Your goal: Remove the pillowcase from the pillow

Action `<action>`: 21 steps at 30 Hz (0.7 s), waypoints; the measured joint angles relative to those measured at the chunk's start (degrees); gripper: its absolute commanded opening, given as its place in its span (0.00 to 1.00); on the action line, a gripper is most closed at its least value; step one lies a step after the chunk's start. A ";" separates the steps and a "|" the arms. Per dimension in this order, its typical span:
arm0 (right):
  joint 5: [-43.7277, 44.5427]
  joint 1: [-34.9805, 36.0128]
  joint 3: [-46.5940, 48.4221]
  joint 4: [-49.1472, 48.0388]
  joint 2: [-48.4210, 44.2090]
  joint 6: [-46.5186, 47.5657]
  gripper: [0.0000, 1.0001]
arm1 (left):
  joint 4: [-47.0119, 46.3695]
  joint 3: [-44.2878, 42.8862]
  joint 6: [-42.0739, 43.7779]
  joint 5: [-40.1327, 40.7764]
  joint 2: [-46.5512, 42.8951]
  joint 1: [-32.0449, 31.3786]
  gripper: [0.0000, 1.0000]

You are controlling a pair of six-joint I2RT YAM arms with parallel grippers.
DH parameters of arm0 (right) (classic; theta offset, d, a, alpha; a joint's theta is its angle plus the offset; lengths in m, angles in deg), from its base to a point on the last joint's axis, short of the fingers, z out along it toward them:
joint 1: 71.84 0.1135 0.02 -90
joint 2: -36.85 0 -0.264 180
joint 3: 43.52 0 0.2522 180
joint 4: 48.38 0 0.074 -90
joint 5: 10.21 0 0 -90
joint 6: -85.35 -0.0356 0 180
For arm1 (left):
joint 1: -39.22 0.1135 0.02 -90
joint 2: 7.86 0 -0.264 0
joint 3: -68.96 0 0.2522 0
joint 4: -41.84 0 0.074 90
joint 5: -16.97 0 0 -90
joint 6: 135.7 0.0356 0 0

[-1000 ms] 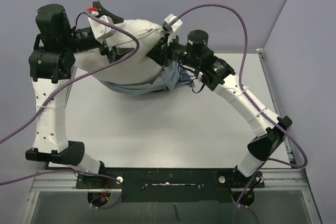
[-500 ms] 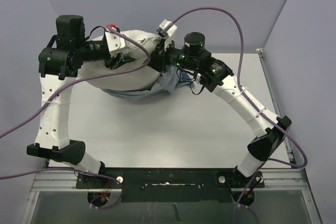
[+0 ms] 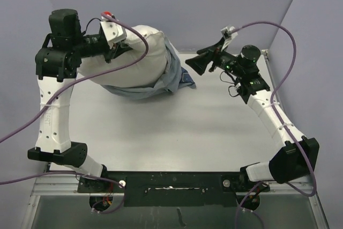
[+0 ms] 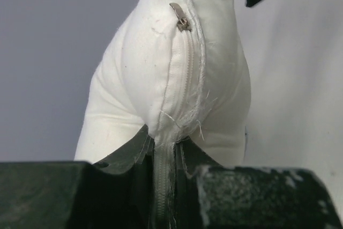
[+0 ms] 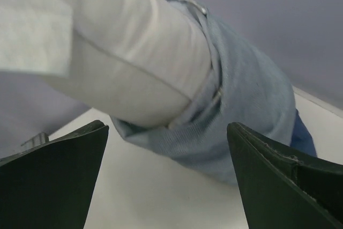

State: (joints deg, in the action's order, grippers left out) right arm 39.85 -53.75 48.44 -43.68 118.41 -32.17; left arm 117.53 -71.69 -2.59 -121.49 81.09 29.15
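Observation:
The white pillow (image 3: 140,52) is held up at the back left, and its zippered seam (image 4: 185,73) runs into my left gripper (image 3: 119,50). In the left wrist view that gripper (image 4: 163,156) is shut on the pillow's seam end. The blue pillowcase (image 3: 172,76) is bunched around the pillow's lower right end and trails onto the table. My right gripper (image 3: 200,60) stands open to the right of it, apart from the cloth. In its own view the pillowcase (image 5: 244,105) and pillow (image 5: 123,57) lie beyond the wide-open gripper (image 5: 166,178).
Grey-violet walls close in behind and on both sides. A purple cable (image 3: 140,40) drapes over the pillow, and another (image 3: 278,30) arcs above the right arm. The white table (image 3: 177,132) stretches toward the arm bases.
My left gripper has shut on the pillow's seam end. My right gripper let go, opened and drew back to the right, away from the pillow. More white pillow shows.

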 measured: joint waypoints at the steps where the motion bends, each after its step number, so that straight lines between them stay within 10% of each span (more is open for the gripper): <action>1: -0.11 -1.29 -3.76 -1.29 -1.95 0.76 0.98 | -1.22 -0.57 -1.33 0.13 0.00 0.24 0.00; 10: 1.70 -0.11 -24.37 -2.08 -6.27 17.51 0.98 | -8.24 -12.76 -11.32 -0.66 2.71 1.22 0.00; 21: 10.54 14.60 -24.52 -1.68 -0.92 33.18 0.98 | -10.84 -11.85 -13.75 -2.64 2.62 1.18 0.00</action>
State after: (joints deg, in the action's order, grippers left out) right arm 50.39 -39.15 23.91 -45.36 117.49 1.00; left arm 106.69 -83.54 -16.33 -124.14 83.71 30.33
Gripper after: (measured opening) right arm 0.979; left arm 0.115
